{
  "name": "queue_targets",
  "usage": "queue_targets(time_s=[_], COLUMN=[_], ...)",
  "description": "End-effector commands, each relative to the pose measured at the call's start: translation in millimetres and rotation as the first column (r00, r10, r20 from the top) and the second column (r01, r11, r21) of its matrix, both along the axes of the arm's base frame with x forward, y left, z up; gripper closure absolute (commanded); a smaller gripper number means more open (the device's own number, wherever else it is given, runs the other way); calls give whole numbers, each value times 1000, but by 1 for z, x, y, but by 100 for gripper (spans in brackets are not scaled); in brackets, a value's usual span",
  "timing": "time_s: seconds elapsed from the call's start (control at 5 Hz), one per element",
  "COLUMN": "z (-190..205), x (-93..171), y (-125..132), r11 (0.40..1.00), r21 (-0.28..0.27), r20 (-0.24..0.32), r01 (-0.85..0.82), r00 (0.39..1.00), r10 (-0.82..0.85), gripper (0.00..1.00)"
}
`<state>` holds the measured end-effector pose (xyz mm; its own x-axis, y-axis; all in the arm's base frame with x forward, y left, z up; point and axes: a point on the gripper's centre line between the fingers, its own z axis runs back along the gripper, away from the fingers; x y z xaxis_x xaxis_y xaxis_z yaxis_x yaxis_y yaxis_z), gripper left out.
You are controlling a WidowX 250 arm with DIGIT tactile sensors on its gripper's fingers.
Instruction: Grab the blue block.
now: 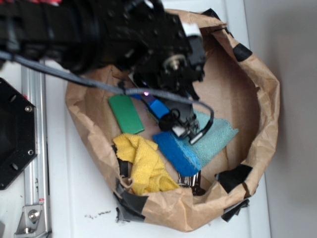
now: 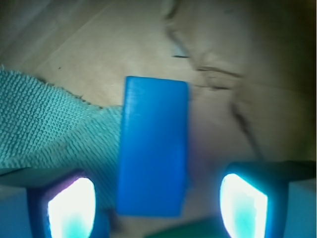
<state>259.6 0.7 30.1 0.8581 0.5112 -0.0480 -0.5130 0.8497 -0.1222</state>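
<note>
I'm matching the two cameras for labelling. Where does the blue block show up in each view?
Exterior: the blue block lies mid-frame in the paper-lined bin, mostly hidden under the arm, right of the green block.
Wrist: the blue block fills the centre, lying between the open tool's fingers.
Shared landmark: the teal cloth beside the block.

a crumpled brown paper bag (image 1: pixel 262 99), taped at its rim with black tape (image 1: pixel 234 177), holds everything. just left of the hand lies a green block (image 1: pixel 126 113); below it a rough dark blue sponge (image 1: pixel 177 152) overlaps a pale teal cloth (image 1: pixel 218 136), and a yellow cloth (image 1: pixel 142 163) sits lower left.
</note>
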Motion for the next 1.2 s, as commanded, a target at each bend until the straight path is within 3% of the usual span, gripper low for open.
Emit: queue_targets(time_s=[0.0,0.2,0.4,0.8,1.0], z=[-25,-31,-12,83,131], x=[24,17,9,2,8], y=[-10,-6,0,17,15], r11=[997,995,992,978,948], r21=[49,88,109,145,168], r20=[18,3,41,212,227], r01=[64,53,62,152,272], r00=[998,999,997,960,925], r10=[-65,-53,-67,-181,-305], gripper=[10,100,100,100,100])
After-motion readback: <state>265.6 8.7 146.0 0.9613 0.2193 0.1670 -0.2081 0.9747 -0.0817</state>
